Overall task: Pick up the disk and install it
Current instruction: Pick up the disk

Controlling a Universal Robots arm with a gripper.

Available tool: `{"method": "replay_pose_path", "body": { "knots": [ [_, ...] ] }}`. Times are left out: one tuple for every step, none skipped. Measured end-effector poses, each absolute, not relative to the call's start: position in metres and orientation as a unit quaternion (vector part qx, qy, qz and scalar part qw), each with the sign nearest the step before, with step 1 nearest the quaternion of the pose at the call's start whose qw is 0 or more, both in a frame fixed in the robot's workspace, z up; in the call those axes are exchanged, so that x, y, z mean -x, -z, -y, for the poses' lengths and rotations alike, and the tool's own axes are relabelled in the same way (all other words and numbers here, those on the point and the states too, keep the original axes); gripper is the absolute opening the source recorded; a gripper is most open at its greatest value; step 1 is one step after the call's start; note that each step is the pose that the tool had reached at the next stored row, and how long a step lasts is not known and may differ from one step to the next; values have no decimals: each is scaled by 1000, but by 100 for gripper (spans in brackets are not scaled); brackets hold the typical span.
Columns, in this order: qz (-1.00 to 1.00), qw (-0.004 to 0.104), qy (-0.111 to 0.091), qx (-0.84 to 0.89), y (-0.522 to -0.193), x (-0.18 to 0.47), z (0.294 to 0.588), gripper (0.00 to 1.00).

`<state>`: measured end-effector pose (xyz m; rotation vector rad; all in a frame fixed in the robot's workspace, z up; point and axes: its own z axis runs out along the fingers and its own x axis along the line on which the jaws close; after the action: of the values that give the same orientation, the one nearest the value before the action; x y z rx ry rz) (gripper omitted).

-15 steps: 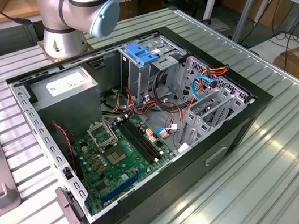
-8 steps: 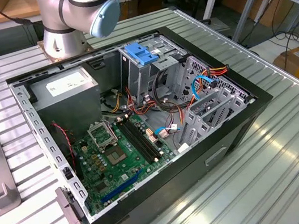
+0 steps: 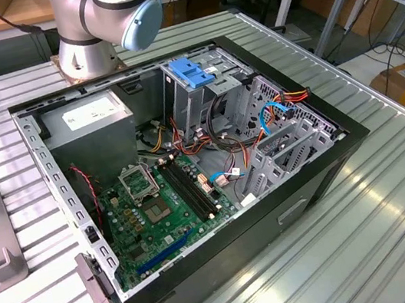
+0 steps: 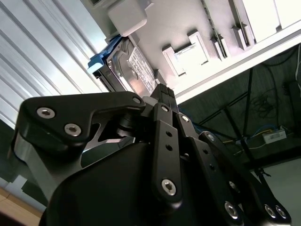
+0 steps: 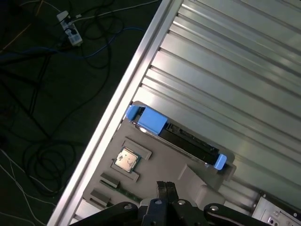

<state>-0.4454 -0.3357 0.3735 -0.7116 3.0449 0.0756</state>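
The disk point(image 5: 186, 137) stands on its edge in a grey holder tray point(image 5: 155, 165) near the edge of the ribbed metal table. It has a dark grey body and a bright blue rail at each end. In the second wrist view the disk point(image 4: 127, 66) shows its labelled face. My gripper point(image 5: 165, 189) hovers over the tray a short way from the disk. Its two black fingers are pressed together with nothing between them. In the second wrist view the gripper point(image 4: 163, 90) points at the disk's near end without touching it.
An open computer case point(image 3: 189, 161) lies on the table, with a motherboard point(image 3: 158, 213) and a metal drive cage topped by a blue bracket point(image 3: 191, 72). A processor chip point(image 5: 126, 160) sits in the tray beside the disk. Cables lie on the floor past the table edge point(image 5: 136, 89).
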Motion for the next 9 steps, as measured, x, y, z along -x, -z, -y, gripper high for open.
{"method": "replay_pose_path", "body": {
  "knots": [
    [-973, 7, -24, 228, -373, 445, 336, 10],
    [-973, 7, -24, 230, -373, 445, 336, 10],
    [-973, 7, -24, 231, -373, 445, 335, 10],
    [-972, 7, -24, 232, -373, 445, 335, 10],
    [-972, 7, -24, 233, -373, 445, 335, 10],
    [-972, 7, -24, 234, -373, 445, 335, 10],
    [-972, 7, -24, 235, -373, 445, 335, 10],
    [-971, 7, -24, 236, -373, 445, 335, 10],
    [-971, 7, -24, 237, -373, 445, 335, 10]
  ]
}}
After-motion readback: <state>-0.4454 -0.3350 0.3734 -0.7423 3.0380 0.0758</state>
